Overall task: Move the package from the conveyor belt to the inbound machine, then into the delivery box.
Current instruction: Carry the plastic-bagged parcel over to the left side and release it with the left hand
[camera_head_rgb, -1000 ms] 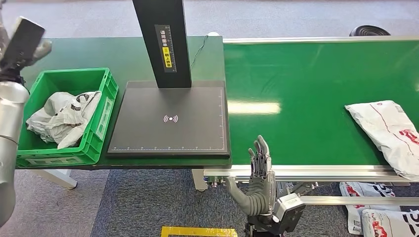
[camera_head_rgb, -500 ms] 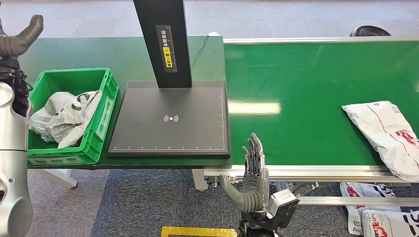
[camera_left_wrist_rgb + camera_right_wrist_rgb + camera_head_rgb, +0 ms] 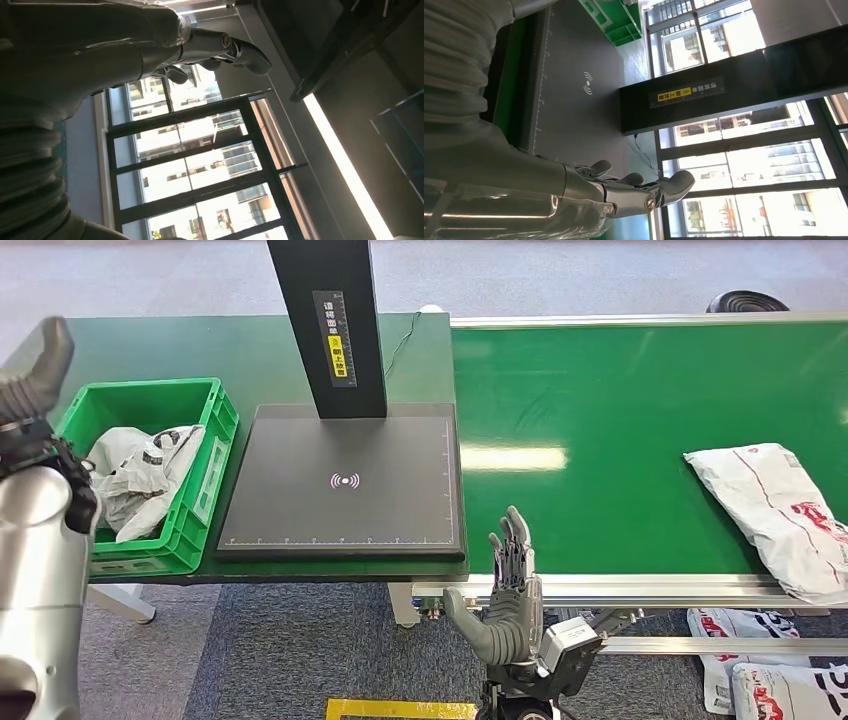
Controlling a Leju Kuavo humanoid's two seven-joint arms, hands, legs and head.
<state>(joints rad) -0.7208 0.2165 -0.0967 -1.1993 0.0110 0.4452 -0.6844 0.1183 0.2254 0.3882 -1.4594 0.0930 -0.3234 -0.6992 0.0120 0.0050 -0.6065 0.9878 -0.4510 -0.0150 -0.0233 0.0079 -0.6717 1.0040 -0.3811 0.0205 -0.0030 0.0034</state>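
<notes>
The package [image 3: 775,515] lies on the green belt [image 3: 600,410], far to the right of the black scanner pad [image 3: 345,480]. The right hand [image 3: 512,590] waits empty in front of the belt, fingers straight up. The left hand [image 3: 35,370] is raised near the green box [image 3: 205,455], fingers apart, holding nothing. The pick-up has not started; next, the right hand must reach for the package.
</notes>
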